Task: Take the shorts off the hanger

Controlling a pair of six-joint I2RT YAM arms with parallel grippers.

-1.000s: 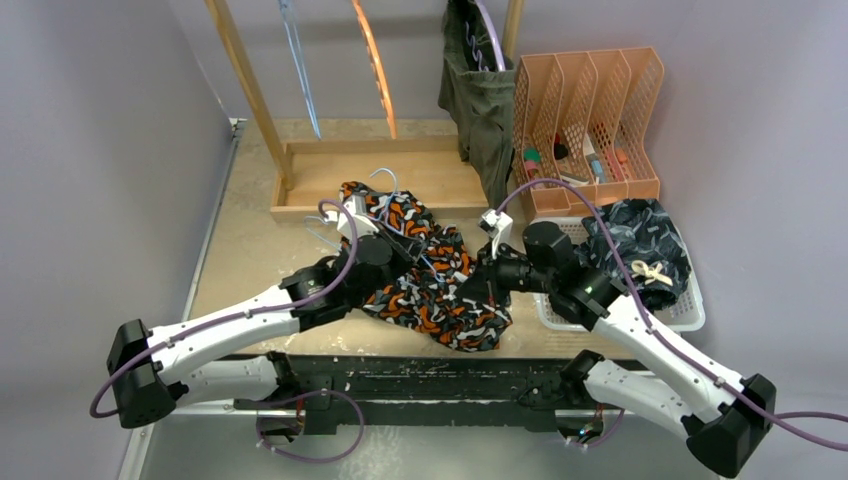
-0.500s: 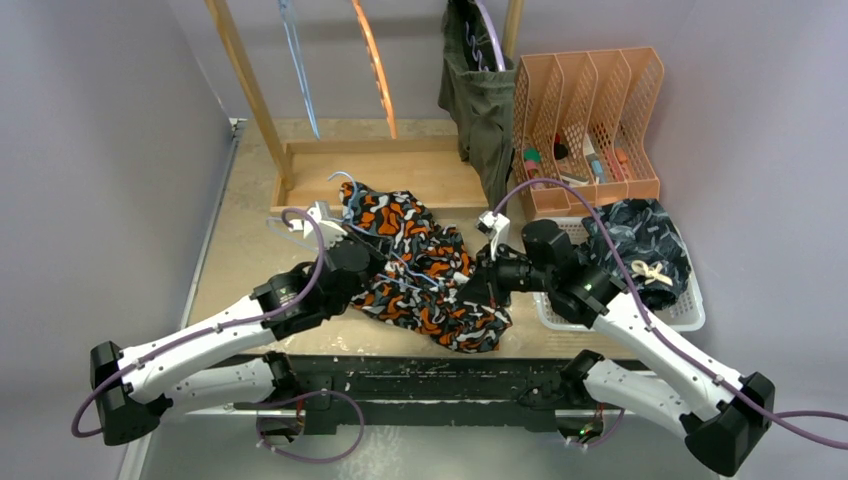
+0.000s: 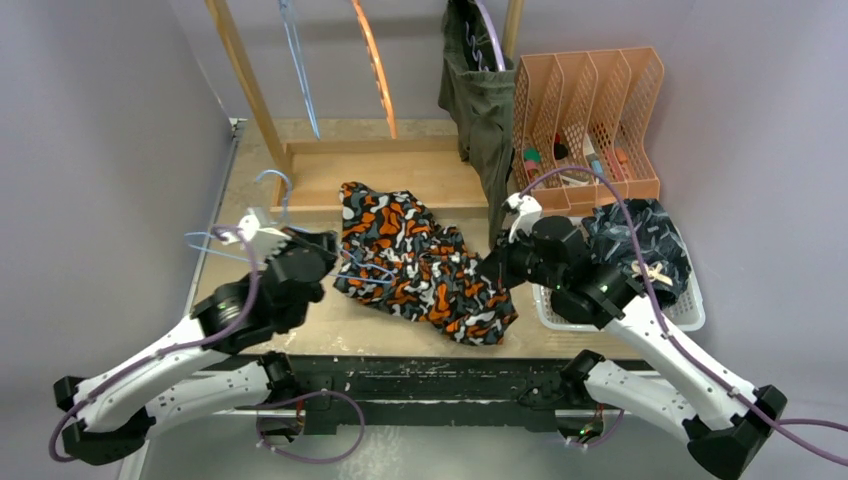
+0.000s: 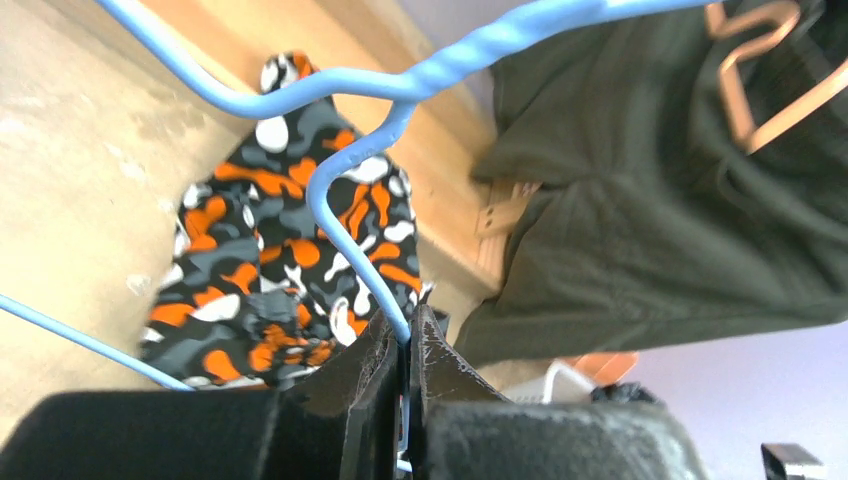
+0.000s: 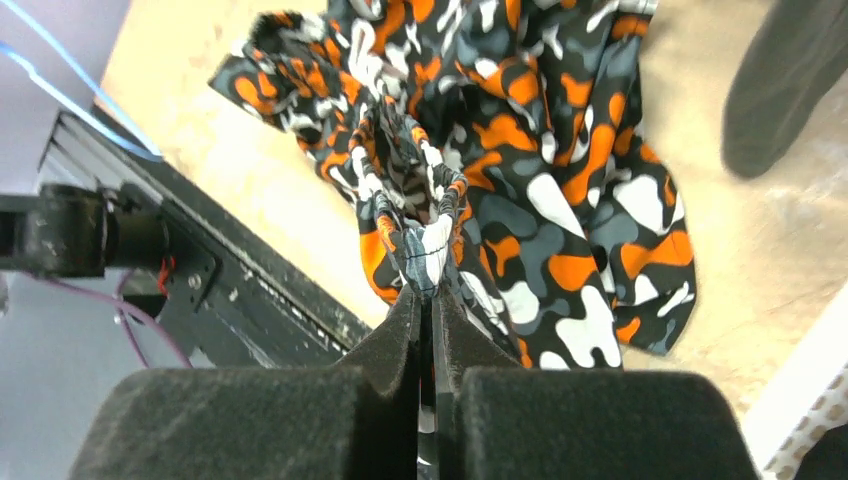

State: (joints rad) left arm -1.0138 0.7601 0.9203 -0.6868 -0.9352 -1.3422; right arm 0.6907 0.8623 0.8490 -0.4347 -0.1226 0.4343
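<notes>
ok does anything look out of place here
The orange, black and white blotch-patterned cloth shorts lie crumpled on the table, a fold pinched by the right gripper; the thin blue wire hanger is clamped in the left gripper. Nothing looks spilled or damaged.

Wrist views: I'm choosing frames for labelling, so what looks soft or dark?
Left wrist: the left end effector is dark and featureless, blue hanger crisp, olive shorts soft behind. Right wrist: right end effector dark and blurred, patterned shorts sharp.
</notes>
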